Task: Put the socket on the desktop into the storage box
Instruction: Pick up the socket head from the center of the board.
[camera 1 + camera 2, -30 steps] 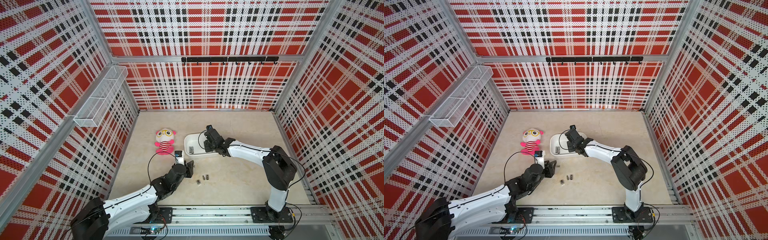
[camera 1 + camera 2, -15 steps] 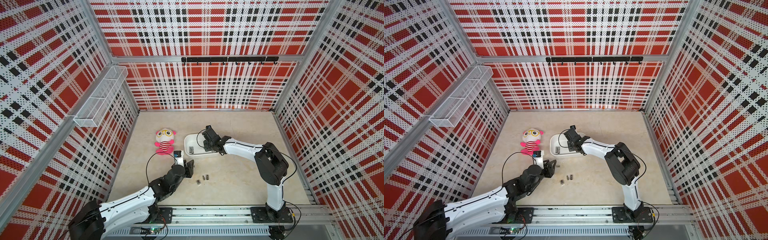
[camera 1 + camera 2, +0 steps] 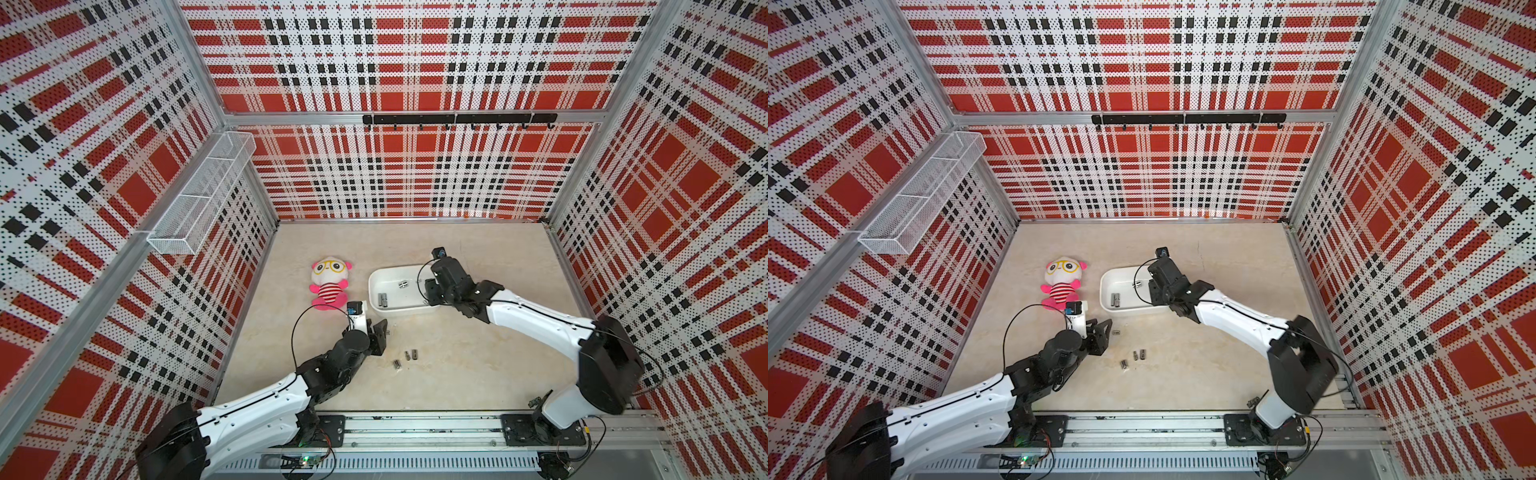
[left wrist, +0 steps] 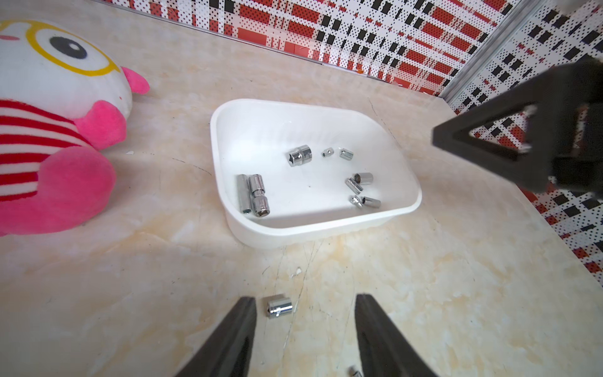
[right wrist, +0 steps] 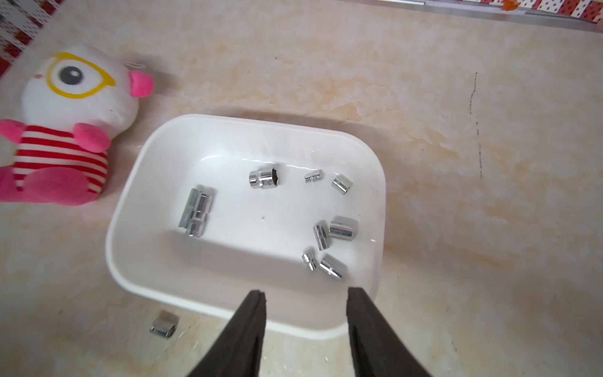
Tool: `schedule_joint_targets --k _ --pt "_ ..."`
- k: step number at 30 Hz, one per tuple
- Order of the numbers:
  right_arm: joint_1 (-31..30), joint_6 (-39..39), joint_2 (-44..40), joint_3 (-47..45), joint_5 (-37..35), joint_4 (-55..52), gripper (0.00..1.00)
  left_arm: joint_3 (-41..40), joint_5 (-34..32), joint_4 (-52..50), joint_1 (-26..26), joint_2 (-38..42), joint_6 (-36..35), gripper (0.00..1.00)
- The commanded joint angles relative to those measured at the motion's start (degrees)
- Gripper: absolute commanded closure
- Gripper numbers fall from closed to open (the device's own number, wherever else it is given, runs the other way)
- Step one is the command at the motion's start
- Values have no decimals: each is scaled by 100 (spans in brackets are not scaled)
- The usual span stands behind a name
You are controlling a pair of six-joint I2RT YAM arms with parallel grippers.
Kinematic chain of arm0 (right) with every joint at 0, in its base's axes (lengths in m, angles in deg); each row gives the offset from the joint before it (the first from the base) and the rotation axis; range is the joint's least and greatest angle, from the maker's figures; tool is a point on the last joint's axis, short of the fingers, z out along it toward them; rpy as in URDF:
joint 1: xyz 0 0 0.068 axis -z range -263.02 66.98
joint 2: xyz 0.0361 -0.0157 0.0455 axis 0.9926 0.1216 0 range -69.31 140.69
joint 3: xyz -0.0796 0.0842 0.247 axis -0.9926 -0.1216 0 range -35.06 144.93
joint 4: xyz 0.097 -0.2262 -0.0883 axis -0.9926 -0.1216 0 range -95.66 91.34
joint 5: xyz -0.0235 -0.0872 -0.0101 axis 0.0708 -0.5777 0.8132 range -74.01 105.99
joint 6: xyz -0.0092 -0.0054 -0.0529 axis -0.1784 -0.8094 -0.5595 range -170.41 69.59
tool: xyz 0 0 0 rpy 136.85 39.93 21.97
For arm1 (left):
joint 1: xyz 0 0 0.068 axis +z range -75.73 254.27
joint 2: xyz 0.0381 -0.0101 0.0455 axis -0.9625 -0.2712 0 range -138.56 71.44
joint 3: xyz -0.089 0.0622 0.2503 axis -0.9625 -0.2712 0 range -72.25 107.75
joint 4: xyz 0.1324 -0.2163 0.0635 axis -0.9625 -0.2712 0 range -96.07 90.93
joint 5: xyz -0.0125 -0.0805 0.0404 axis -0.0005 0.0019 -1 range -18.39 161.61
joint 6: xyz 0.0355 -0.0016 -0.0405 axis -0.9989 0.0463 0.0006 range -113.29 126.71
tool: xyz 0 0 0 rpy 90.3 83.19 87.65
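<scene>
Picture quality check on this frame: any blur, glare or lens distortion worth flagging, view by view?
Right wrist view: motion blur smears the long sockets, and a thin glare streak crosses the storage box wall. Left wrist view: crisp, the loose socket sharply edged. In both top views: wide-angle bowing of the plaid walls, even light, faint shadows.

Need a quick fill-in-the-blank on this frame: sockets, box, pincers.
1. The socket nearest the open left pincer lies on the ____.
2. The open right pincer hovers over the box, holding ____.
3. The doll wears ____ glasses.
Missing words: desktop; nothing; yellow.
</scene>
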Motion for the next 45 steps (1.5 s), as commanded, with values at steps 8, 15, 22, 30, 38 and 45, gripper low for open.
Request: schedule_joint_targets --k 8,15,22,30,38,45 --pt "-48 -178 -2293 -2321 407 805 47 -26 560 229 -58 -134 -299 45" --pt "-165 -274 -2674 -3153 402 1464 47 61 196 -147 -113 66 -247 44" --pt "-268 -402 -3481 -3790 -400 1969 46 521 -1228 -808 -1314 -60 619 43" --pt "-268 46 -4350 -4386 -936 2123 46 962 -2685 -1640 -3447 -1081 2505 40" --pt "-268 133 -4282 -4375 -1124 1939 46 1296 -2744 -2338 -3906 -2113 3946 42" --pt "-267 128 -4188 -4371 -1196 1934 45 698 -1465 -1331 -2717 -2000 3469 45"
